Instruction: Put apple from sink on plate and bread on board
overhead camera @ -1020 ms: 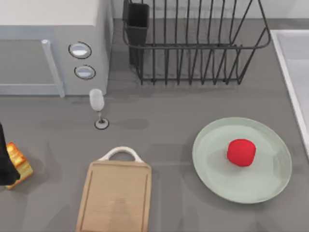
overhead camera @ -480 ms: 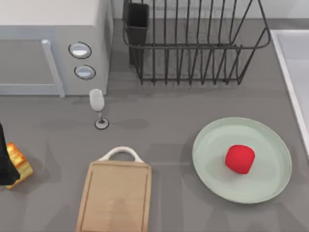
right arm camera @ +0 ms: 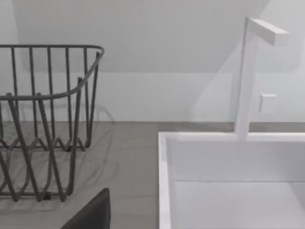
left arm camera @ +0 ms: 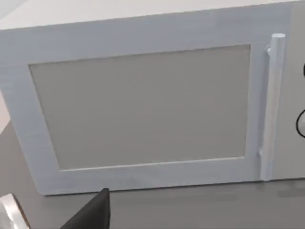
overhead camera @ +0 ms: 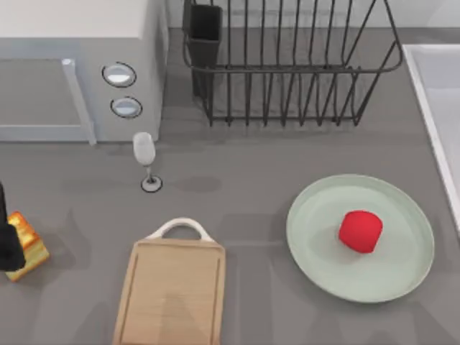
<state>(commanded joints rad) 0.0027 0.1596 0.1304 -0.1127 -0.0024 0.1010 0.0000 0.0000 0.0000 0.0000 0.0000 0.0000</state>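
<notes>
At the far left edge of the counter (overhead camera: 244,194) I see my left hand (overhead camera: 8,241) not yet down at the bread (overhead camera: 24,246), its dark body partly covering the slice, which sits on the grey surface well to the left of the board (overhead camera: 172,291). I cannot tell from here whether the fingers are closed or open. In the left wrist view the camera faces the microwave (left arm camera: 143,107) door, so it does not settle the grip either. The board lies bare, its white handle pointing toward the wine glass (overhead camera: 145,154). So the bread half is not yet done, by my reading.

Further right, the apple (overhead camera: 361,231) rests inside the plate (overhead camera: 316,244), at about its centre; that half looks finished. The sink (overhead camera: 431,108) runs along the right edge. The right wrist view looks across it toward the dish rack (right arm camera: 43,124), so I judge that arm parked; I cannot tell its hand's state.
</notes>
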